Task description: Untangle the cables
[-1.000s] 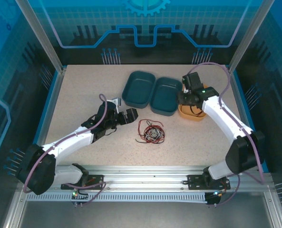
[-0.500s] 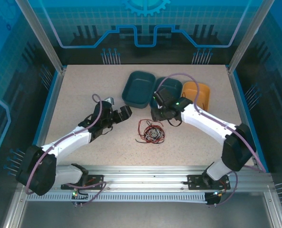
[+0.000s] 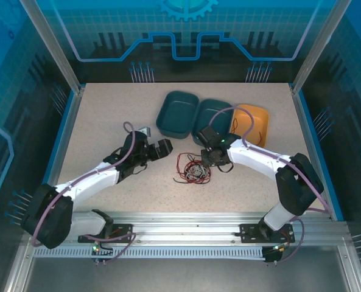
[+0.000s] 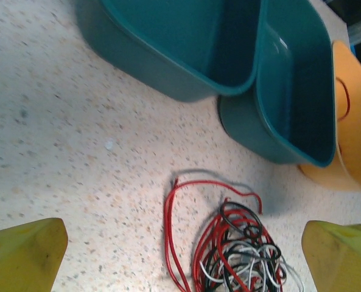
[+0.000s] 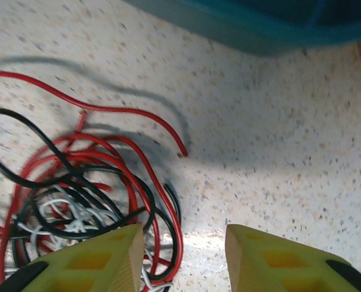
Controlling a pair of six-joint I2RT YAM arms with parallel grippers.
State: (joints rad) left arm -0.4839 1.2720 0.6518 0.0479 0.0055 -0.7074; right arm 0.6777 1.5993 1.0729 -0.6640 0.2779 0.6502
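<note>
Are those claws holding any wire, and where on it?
Nothing is held. The left gripper stands open beside the cables; the right gripper hangs over the pile's edge, jaws apart, gripping nothing yet.

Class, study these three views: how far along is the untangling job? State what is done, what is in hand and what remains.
Done: some cables lie apart in the orange bin; the rest lie as one red, black and white knot. In hand: the right gripper hovers open at the knot's edge, gripping nothing; the left gripper is wide open, facing the knot. Left: pull every strand apart.
</note>
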